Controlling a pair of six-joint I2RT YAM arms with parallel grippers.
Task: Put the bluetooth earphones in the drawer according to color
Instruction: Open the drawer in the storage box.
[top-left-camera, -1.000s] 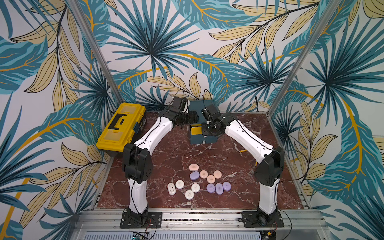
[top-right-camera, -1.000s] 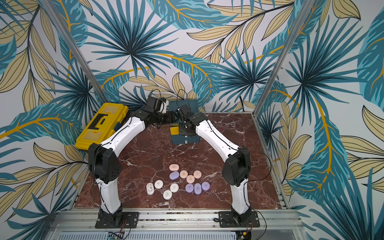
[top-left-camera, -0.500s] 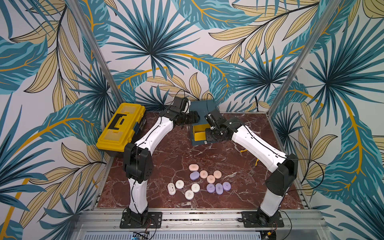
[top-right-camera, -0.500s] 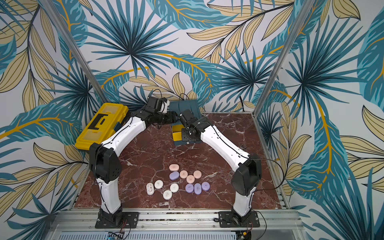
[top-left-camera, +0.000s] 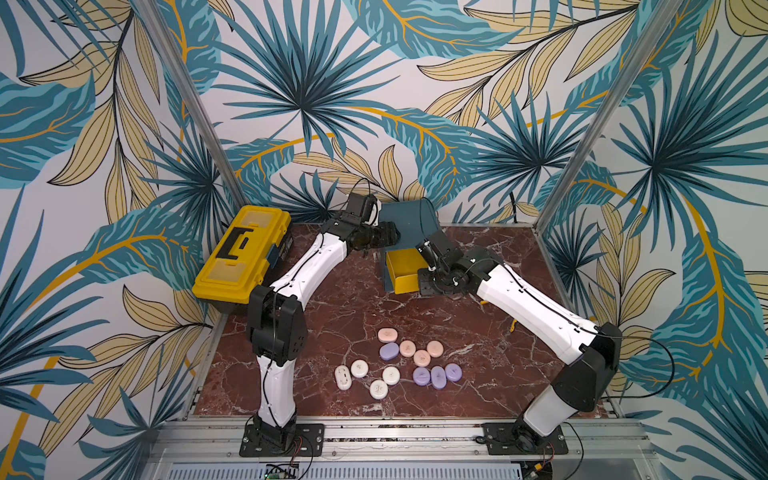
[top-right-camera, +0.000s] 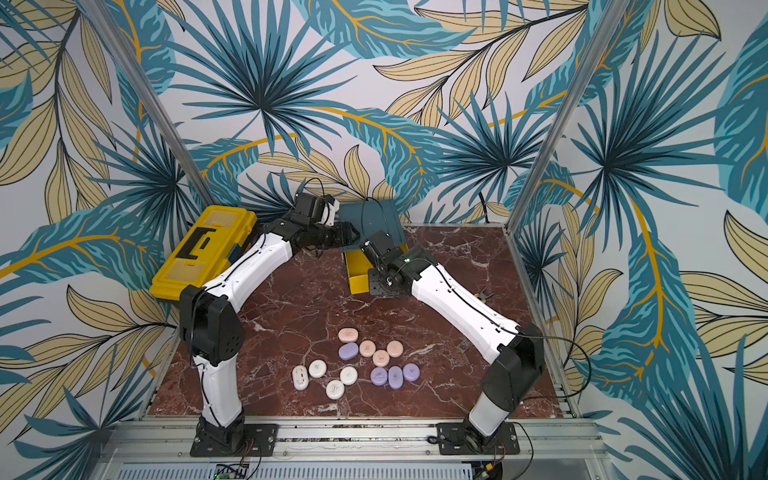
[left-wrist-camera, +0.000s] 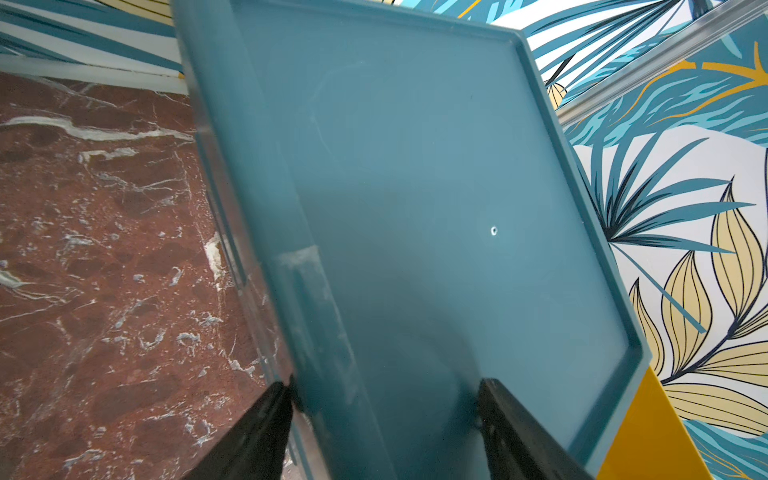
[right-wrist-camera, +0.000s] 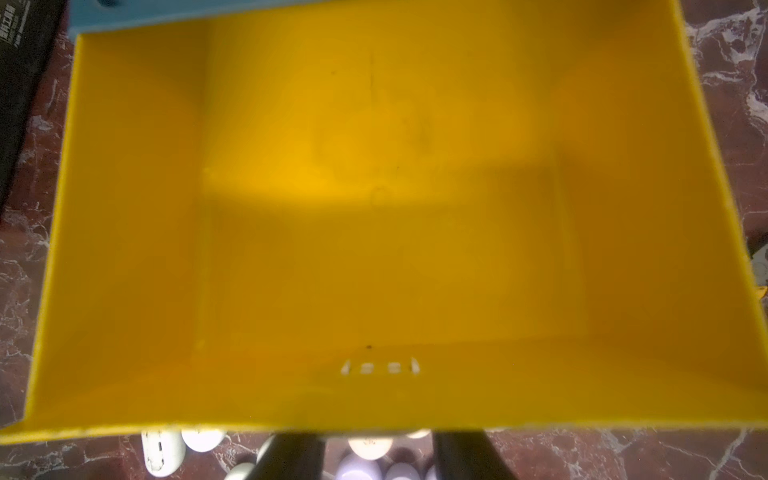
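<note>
Drawer (right-wrist-camera: 374, 187) open, right hand (right-wrist-camera: 376, 436) grip hidden (even in wrist view), left hand (left-wrist-camera: 384, 386) spread against cabinet (left-wrist-camera: 415, 166).

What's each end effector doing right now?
Left end effector: jaws wide astride the teal cabinet; grip cannot be told.
Right end effector: closed on the yellow drawer front.

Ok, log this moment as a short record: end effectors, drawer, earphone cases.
left end effector: jaws astride the teal cabinet corner; grip unclear
right end effector: at the yellow drawer front, apparently gripping its hidden handle
yellow drawer: pulled out, empty
earphone cases: all twelve on the marble table; four white, four peach-pink, four lilac
yellow toolbox: shut, beside the left arm
</note>
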